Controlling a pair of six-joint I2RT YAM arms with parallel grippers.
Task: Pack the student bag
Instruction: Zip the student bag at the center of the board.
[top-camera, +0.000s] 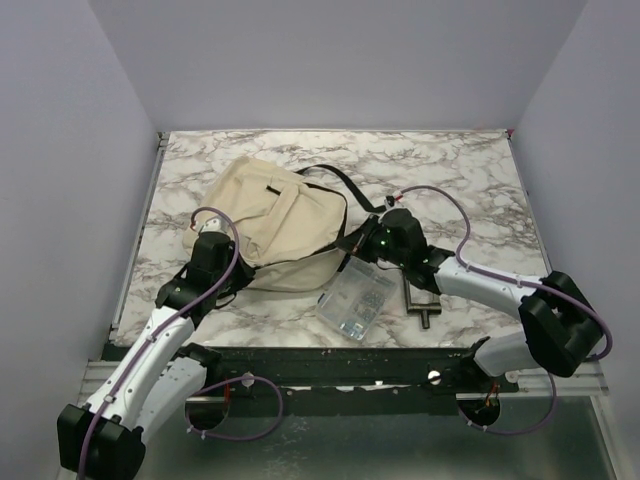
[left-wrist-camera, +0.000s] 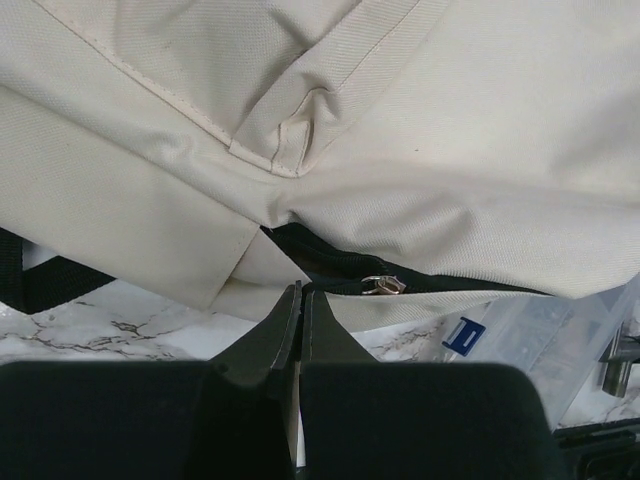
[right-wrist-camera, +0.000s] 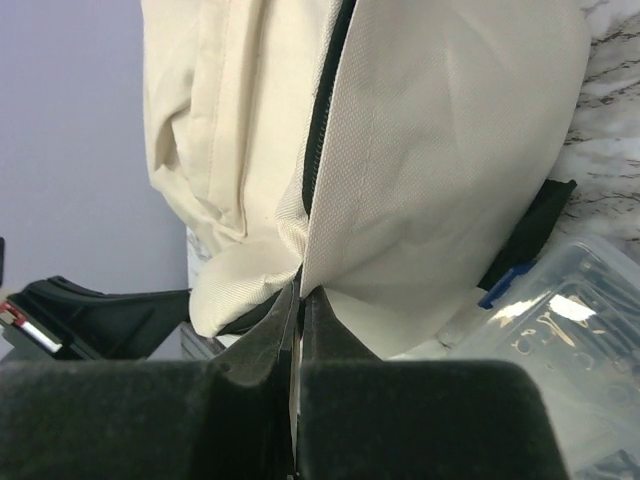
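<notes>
- Black padded fingers (left-wrist-camera: 270, 345) of the left gripper (left-wrist-camera: 300, 295) filled the bottom of the left wrist view. This claw was clenched, with no gap between the jaws.
- Its tips touched the lower cream edge of the bag, just under the zip. I could not tell if a fold of cloth was pinched there.
- Fingers of the right gripper (right-wrist-camera: 300, 292) were pressed together too. The cloth ran down to a point exactly at the tips, so I judged that this claw was grasping the bag by its seam.
- The large cream student bag (top-camera: 280, 220) of soft woven fabric, with black straps, lay on the white marble-pattern table (top-camera: 450, 170), left of the middle, between the two grippers.
- As for progress, the black zip (left-wrist-camera: 330, 265) showed a dark gap beside the small metal zip puller (left-wrist-camera: 382, 286), so the opening seemed partly made.
- Nothing was visible inside the bag. The clear plastic box (top-camera: 357, 302) lay on the table touching the near right corner of the bag, and the grey metal T-shaped tool (top-camera: 422, 305) lay just beside the box.
- So I judged that the packing itself was not yet done: the mouth needed to be wider and the things put in.
- The bag cloth looked matt, coarse and limp, with stitched seams and soft folds. The box was glossy and stiff, and the tool was hard and smooth.
</notes>
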